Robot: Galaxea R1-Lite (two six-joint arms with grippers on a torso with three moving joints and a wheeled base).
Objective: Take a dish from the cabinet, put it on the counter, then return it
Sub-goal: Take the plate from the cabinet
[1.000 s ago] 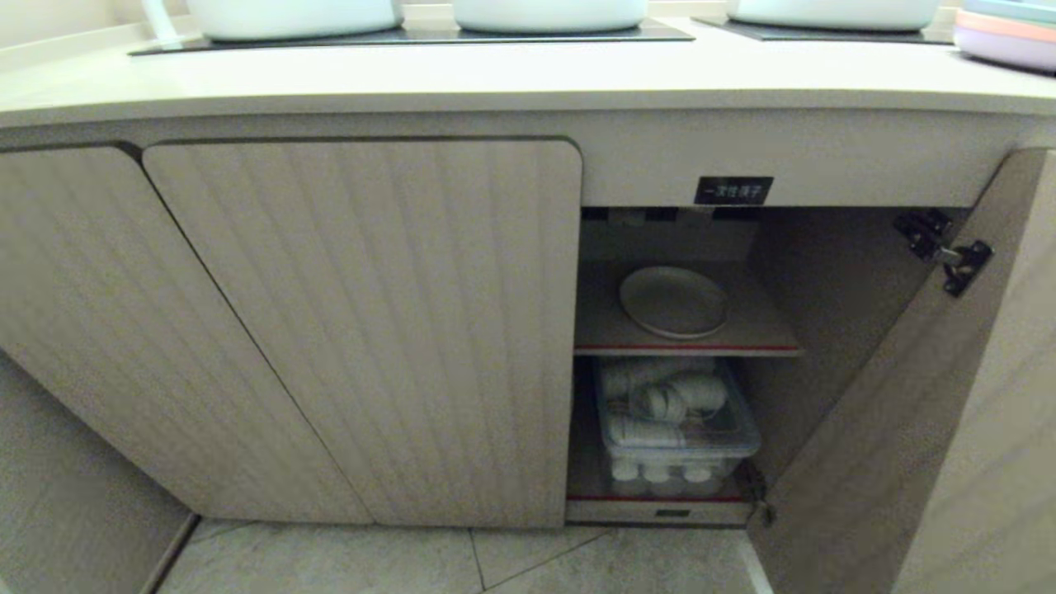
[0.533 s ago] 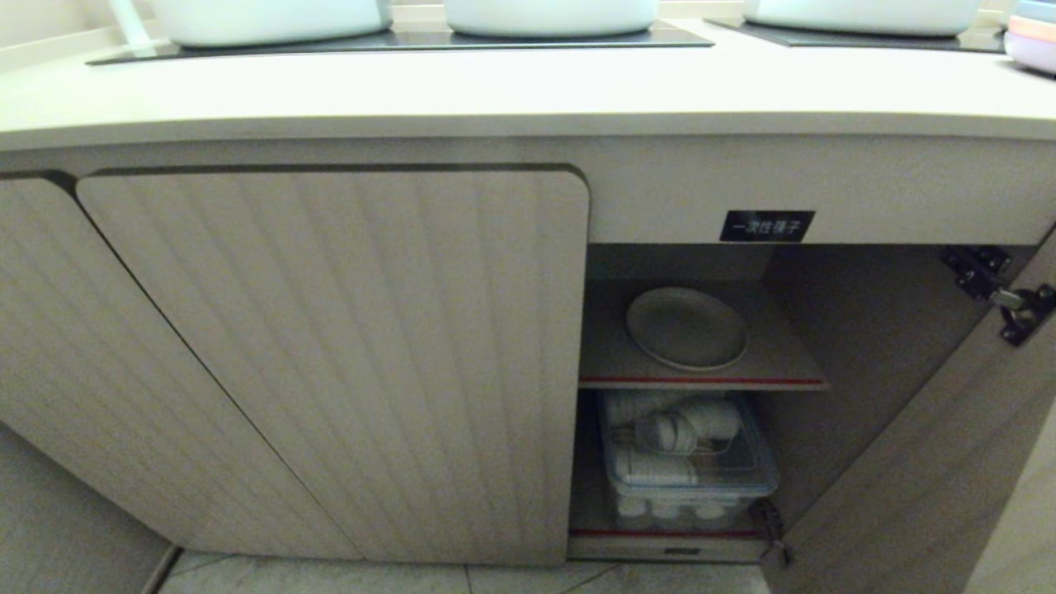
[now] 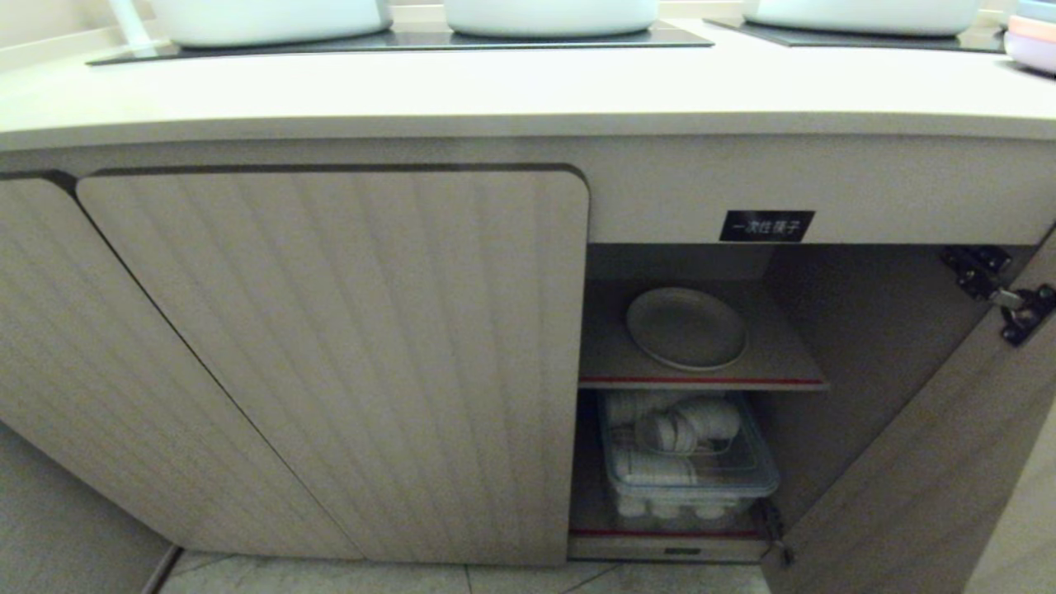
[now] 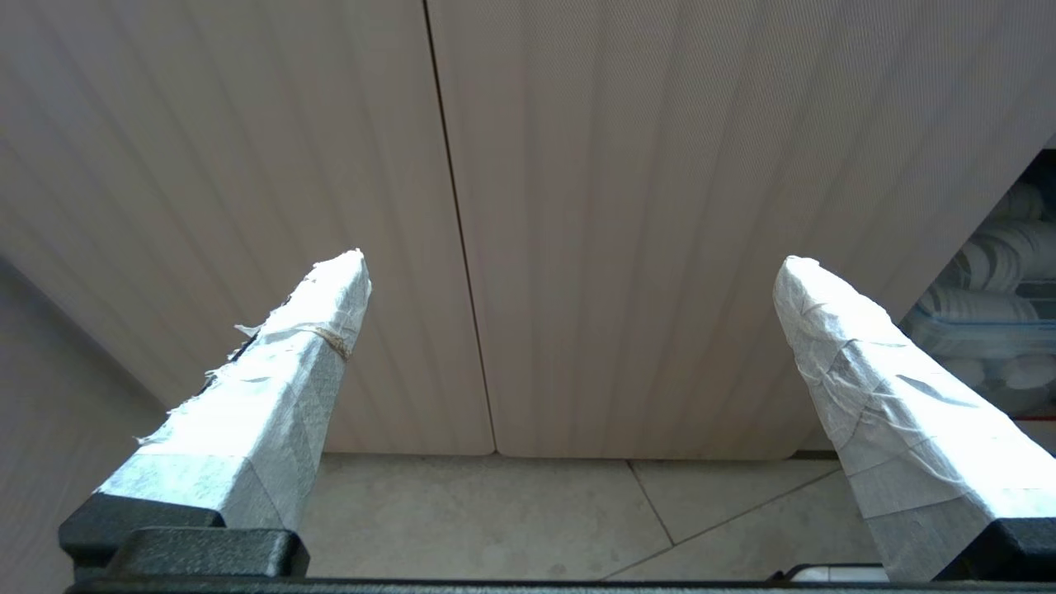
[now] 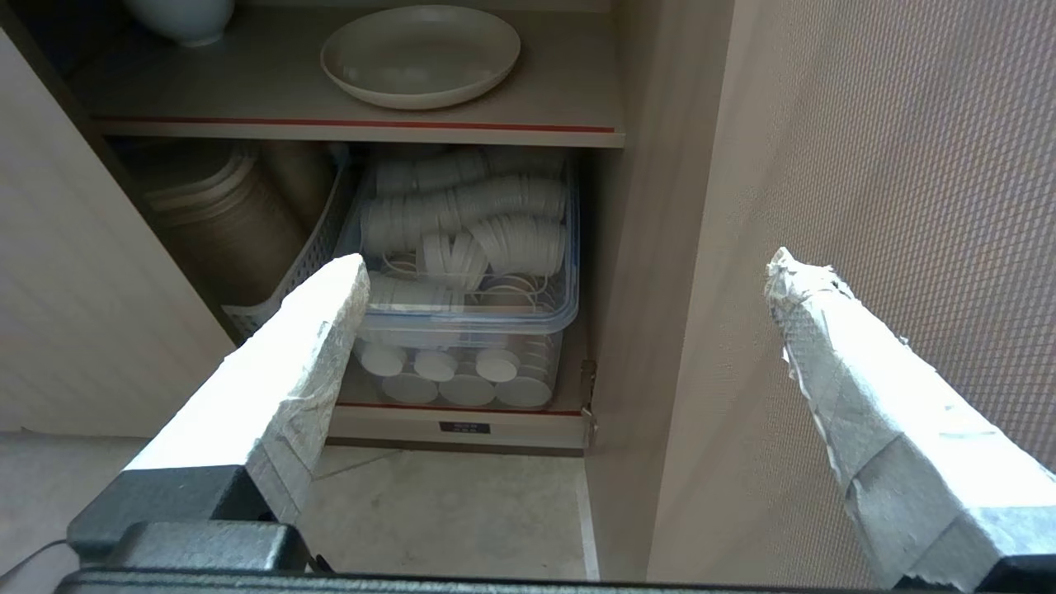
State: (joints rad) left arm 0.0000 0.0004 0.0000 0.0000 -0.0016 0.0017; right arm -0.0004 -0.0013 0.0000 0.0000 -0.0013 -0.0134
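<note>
Dish (image 3: 686,328) sits beside a bowl on the cabinet (image 3: 330,355) shelf above a tub of cups (image 3: 689,462); my right pincer (image 5: 565,272) and left pincer (image 4: 573,260) gape empty.

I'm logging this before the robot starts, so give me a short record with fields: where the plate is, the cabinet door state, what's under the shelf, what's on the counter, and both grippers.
dish: round cream-white shallow plate, flat on the cabinet's inner shelf
cabinet: pale beige ribbed-door unit; right door swung open, left doors shut
below shelf: clear plastic lidded bin of white cups
counter: cream-beige worktop carrying white pots on black cooktop panels
left gripper: open, empty, facing the shut doors
right gripper: open, empty, facing the open compartment
</note>
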